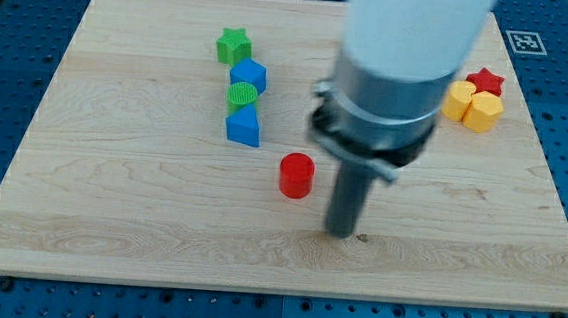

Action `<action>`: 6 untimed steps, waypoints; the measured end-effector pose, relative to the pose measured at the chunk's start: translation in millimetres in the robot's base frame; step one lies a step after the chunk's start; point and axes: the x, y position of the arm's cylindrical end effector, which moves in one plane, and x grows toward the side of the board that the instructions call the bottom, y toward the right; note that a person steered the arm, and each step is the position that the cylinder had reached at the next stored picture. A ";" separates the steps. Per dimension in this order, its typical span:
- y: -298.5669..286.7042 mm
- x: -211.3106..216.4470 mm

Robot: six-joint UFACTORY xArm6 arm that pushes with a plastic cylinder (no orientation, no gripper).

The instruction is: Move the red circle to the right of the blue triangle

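The red circle (296, 175) stands on the wooden board, below and to the right of the blue triangle (243, 128). The triangle is the lowest in a column of touching blocks. My tip (340, 231) rests on the board to the right of the red circle and slightly lower in the view, a short gap away. The arm's white and grey body blurs above it and hides part of the board's upper middle.
Above the blue triangle sit a green circle (241, 95), a blue block (249, 74) and a green star (234, 45). At the view's upper right are a red star (486, 80) and two yellow blocks (460, 99) (484, 112). The board's edge (275, 289) runs along the bottom.
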 end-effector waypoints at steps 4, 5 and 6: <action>-31.6 -52.8; -31.6 -70.7; -31.6 -89.8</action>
